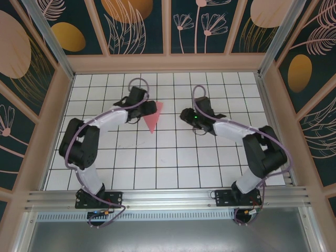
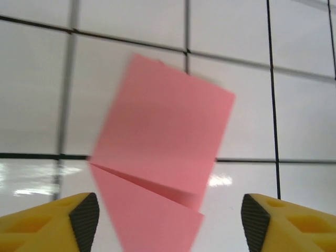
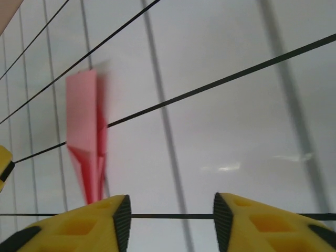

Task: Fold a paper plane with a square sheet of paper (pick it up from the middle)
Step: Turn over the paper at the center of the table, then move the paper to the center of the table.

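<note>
**Now: pink paper plane loose at the left gripper, both pincers empty**

Look first at the top view. The paper plane (image 1: 154, 118) is on the white grid table (image 1: 173, 157), left of centre and toward the far side. Its pointed end aims at the near edge, and its wide end is just beside the left gripper (image 1: 150, 109). The right gripper (image 1: 185, 115) is a little way off to the right, facing the plane, with bare tiles between them.

On your left wrist view, the left gripper (image 2: 170, 220) stands wide. The folded pink sheet (image 2: 157, 152) sits between the yellow fingers (image 2: 79, 220) with clear space on either side, and neither pad touches it. A diagonal crease crosses its lower part. Its edges are blurred, so you cannot tell whether it lies flat on the tiles.

On your right wrist view, the right gripper (image 3: 169, 220) has its jaws moderately apart, with nothing but table between them. The plane (image 3: 86, 136) shows there as a narrow pink strip up and to the left, well apart from the fingers.
</note>
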Controlling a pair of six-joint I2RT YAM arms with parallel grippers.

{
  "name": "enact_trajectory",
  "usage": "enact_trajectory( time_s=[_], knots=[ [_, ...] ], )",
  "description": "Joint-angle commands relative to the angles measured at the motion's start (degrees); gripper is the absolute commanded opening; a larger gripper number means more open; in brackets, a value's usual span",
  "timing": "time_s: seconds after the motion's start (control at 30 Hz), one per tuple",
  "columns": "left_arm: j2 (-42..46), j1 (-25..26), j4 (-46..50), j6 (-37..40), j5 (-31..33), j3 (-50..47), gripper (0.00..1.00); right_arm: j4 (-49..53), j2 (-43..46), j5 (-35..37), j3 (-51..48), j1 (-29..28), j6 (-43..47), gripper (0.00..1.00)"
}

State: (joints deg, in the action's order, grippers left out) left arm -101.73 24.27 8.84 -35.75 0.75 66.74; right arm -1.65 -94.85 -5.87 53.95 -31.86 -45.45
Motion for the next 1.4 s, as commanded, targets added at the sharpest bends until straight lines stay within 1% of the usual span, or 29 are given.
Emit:
enact_trajectory(
  time_s=[0.0,0.07,0.13,0.23,0.4,0.53,0.67,0.8,0.83,0.9,1.03,1.1,1.17,1.27,1.37],
  knots=[
    [3.2,-2.7,-4.8,-3.7,-2.7,-4.1,0.80,-3.8,-5.6,0.2,5.4,-5.5,-2.5,0.39],
    [6.0,-4.1,-5.1,-4.2,-1.3,-6.3,0.86,-4.7,-9.8,-1.1,9.4,-8.6,-3.1,0.31],
    [7.9,-5.5,-5.8,-4.8,0.0,-8.6,0.91,-3.9,-13.9,-2.1,13.8,-10.8,-3.1,0.25],
    [10.5,-7.6,-7.1,-5.6,1.8,-12.5,0.96,-2.9,-19.8,-4.2,20.1,-12.9,-3.0,0.20],
    [12.4,-10.2,-8.6,-6.7,-0.2,-15.9,0.97,-0.3,-27.6,-7.8,27.9,-13.8,-3.1,0.18],
    [12.5,-10.5,-8.8,-6.2,-0.9,-16.3,0.98,3.4,-30.9,-6.6,31.6,-13.7,-1.8,0.17],
    [12.3,-10.7,-9.2,-5.7,-2.6,-16.2,0.98,8.1,-32.5,-5.9,33.1,-13.2,0.6,0.17],
    [11.8,-10.7,-9.3,-4.9,-3.9,-15.9,0.98,13.1,-32.3,-6.8,31.7,-12.2,5.1,0.17],
    [11.8,-10.7,-9.3,-4.6,-4.1,-15.9,0.98,14.5,-32.0,-7.6,30.8,-11.8,7.1,0.17],
    [11.9,-10.7,-9.2,-3.9,-4.6,-15.8,0.98,16.0,-30.7,-11.6,27.3,-10.9,12.2,0.18],
    [12.5,-10.7,-9.0,-2.5,-5.5,-16.2,0.99,20.1,-26.2,-13.8,18.4,-8.9,24.6,0.18],
    [12.8,-10.7,-9.5,-2.4,-6.4,-16.7,0.98,22.2,-23.5,-14.9,15.0,-7.4,29.4,0.19],
    [13.1,-10.7,-11.0,-2.4,-8.6,-17.6,0.99,23.1,-19.7,-13.8,12.3,-6.1,33.1,0.19],
    [13.3,-10.7,-13.2,-2.8,-11.3,-18.8,0.99,21.8,-13.9,-14.2,11.0,-5.6,35.1,0.20],
    [13.3,-10.6,-14.3,-3.3,-13.5,-19.2,0.99,17.9,-9.3,-12.9,11.0,-5.8,30.6,0.22]
  ],
)
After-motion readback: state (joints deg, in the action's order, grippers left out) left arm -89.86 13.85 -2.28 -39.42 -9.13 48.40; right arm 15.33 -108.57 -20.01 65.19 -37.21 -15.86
